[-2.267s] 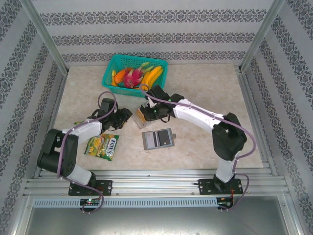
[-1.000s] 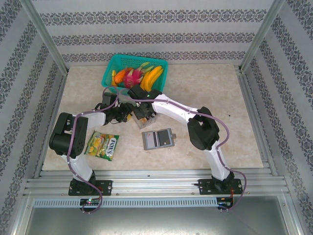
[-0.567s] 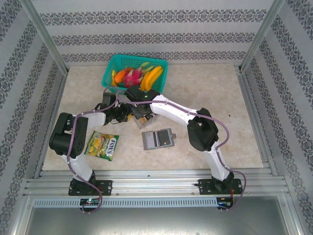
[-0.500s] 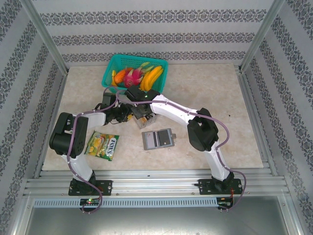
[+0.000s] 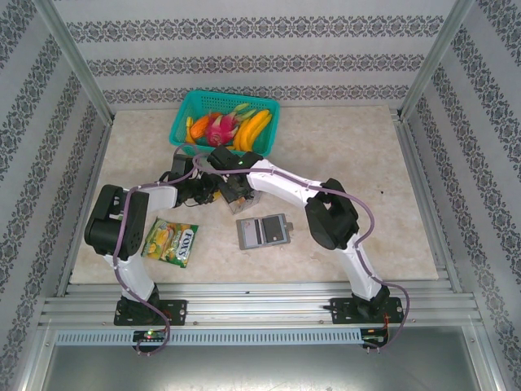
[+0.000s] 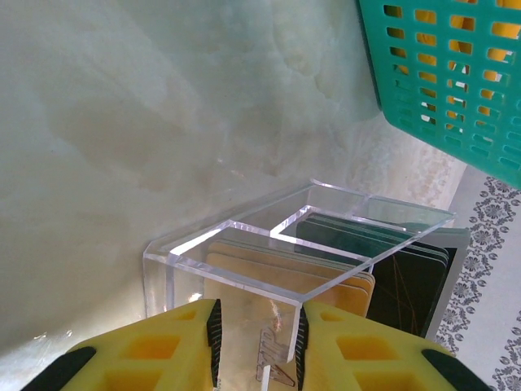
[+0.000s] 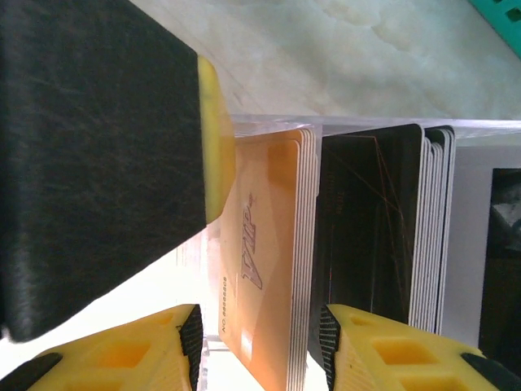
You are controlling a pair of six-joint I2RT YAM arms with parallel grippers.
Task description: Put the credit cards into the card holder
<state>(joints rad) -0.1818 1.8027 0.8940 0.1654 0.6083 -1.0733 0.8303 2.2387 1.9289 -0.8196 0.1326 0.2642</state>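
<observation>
The credit cards stand upright in a clear open-top box (image 5: 238,202): a tan stack (image 7: 264,244), a dark stack (image 7: 374,236) and a pale one behind. My right gripper (image 7: 262,342) is open and straddles the tan stack with a small gap on each side. My left gripper (image 6: 257,346) is closing on the box's near corner, where the tan cards (image 6: 326,281) and dark cards (image 6: 407,285) show through the wall. Its yellow finger (image 7: 216,147) rests against the box wall. Both grippers meet at the box, left (image 5: 213,190) and right (image 5: 237,187). The grey card holder (image 5: 263,231) lies flat in front of the box.
A teal basket (image 5: 189,114) of toy fruit stands just behind the box, and its mesh wall (image 6: 456,73) is close to my left wrist. A green-yellow snack packet (image 5: 169,243) lies at the near left. Bare tabletop (image 5: 358,155) stretches to the right.
My left arm has reached right up to the box and its jaws have narrowed on it. My right arm has swung left, bringing its gripper over the tan stack.
</observation>
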